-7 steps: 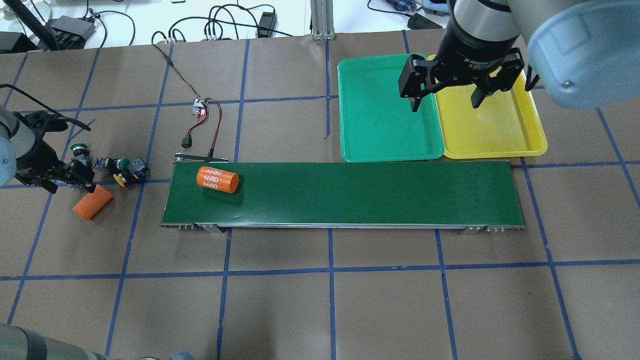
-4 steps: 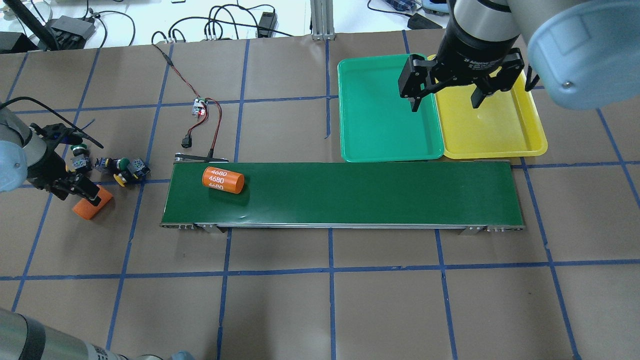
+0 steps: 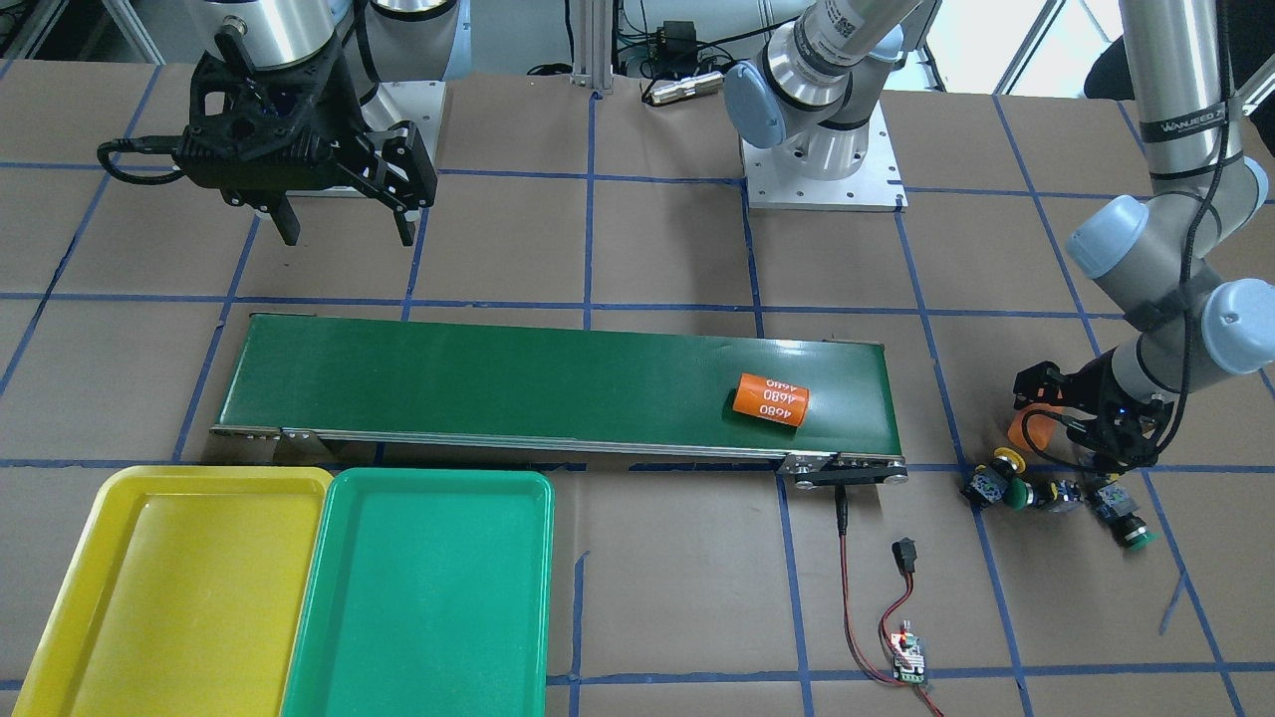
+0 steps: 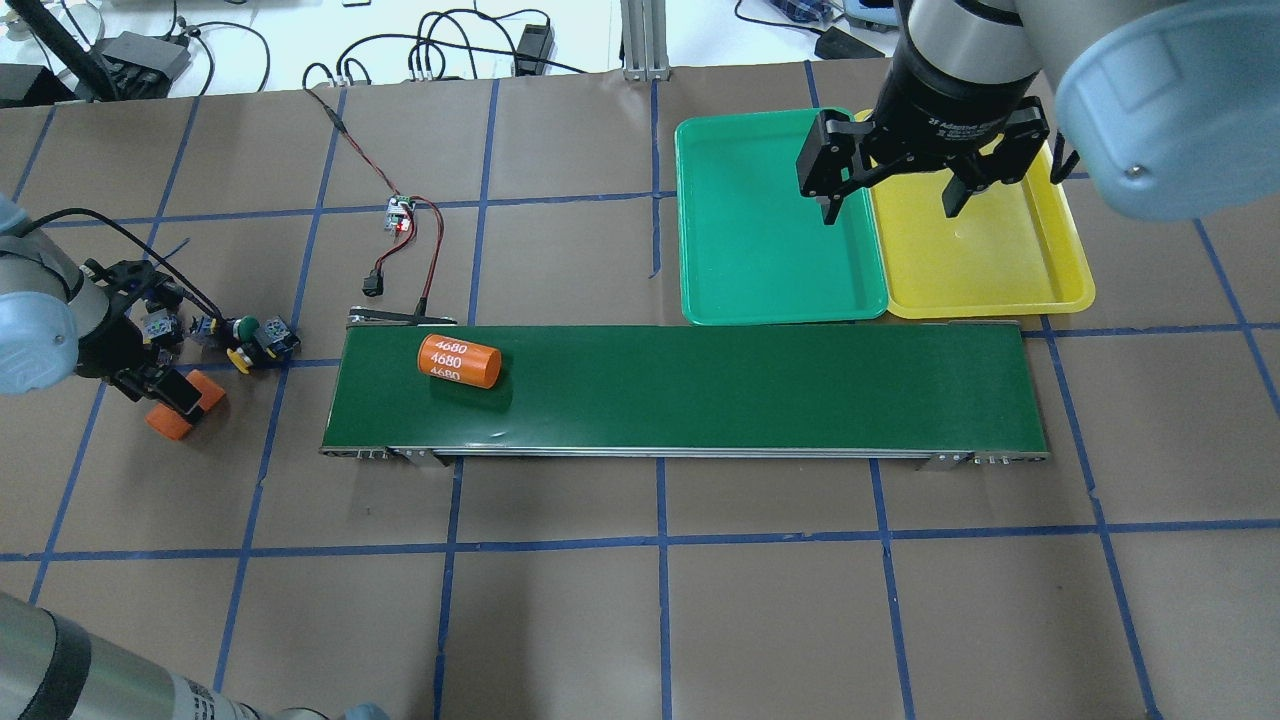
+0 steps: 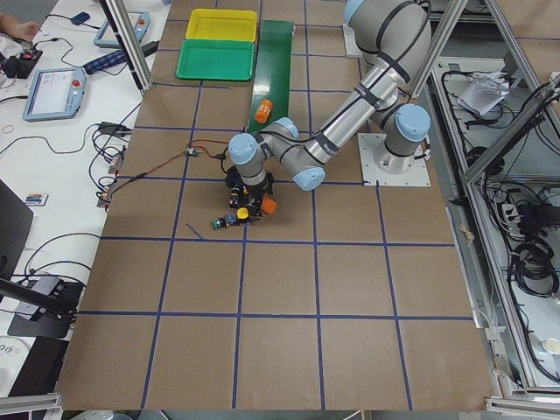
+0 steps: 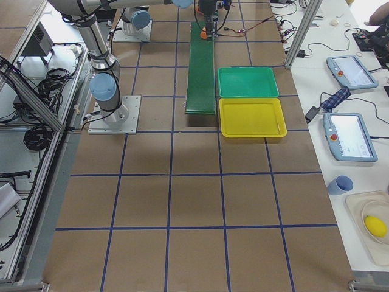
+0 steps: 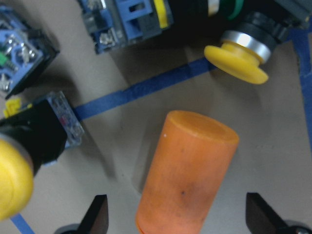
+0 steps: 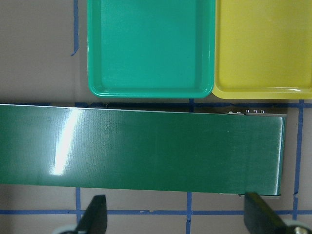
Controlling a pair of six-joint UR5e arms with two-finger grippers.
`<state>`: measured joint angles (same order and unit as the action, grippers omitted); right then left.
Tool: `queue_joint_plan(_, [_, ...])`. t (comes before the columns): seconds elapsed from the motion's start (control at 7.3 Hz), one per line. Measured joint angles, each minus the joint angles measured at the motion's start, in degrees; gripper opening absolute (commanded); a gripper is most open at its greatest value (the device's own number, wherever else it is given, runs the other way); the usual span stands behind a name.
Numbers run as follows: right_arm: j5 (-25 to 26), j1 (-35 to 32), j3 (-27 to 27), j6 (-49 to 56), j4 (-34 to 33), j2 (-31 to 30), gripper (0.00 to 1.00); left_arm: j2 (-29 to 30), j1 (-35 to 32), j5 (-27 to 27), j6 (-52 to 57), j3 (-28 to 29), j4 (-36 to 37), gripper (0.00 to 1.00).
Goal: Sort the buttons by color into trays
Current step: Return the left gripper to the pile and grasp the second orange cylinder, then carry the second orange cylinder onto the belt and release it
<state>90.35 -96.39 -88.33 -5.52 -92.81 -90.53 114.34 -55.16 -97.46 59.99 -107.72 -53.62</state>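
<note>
Paper-covered bench (image 4: 560,620): the buttons (image 4: 262,338) sit clustered off the belt's (image 4: 750,390) end, where the left end effector (image 7: 178,214), spread wide and empty, straddles an orange cylinder (image 7: 187,170). The right end effector (image 4: 890,205), likewise agape and empty, hovers near the green tray (image 4: 760,260) and yellow tray (image 4: 1000,260), likely awaiting deliveries.

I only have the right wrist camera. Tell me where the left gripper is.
Observer: The left gripper is open over an orange cylinder that lies on the table; it is not over a button.
Operator: Give me the buttons.
Observer: The buttons are clustered on the table next to that cylinder. None is held.
Operator: Report anything coming my way.
Observer: A second orange cylinder, marked 4680, lies on the conveyor belt near the end by the buttons.
</note>
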Motion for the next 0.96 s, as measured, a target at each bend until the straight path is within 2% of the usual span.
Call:
queue_joint_plan(0.14, [0.00,0.00,0.00,0.00,0.00,0.00,1.00,0.84,-0.10,0.16,1.97,-0.01,1.72,0.09])
queue_joint_plan(0.27, [0.00,0.03,0.00,0.04,0.00,0.00,1.00,1.32,-0.26,0.39,2.96,-0.05,2.42,0.00])
queue_joint_plan(0.68, [0.00,-0.01,0.00,0.09,0.00,0.00,1.00,-1.54,-0.54,1.70,3.28,-1.89,1.63,0.00])
queue_joint_plan(0.96, [0.00,-0.03,0.00,0.09,0.00,0.00,1.00,-6.96,-2.31,6.35,3.61,-2.48,-4.27,0.00])
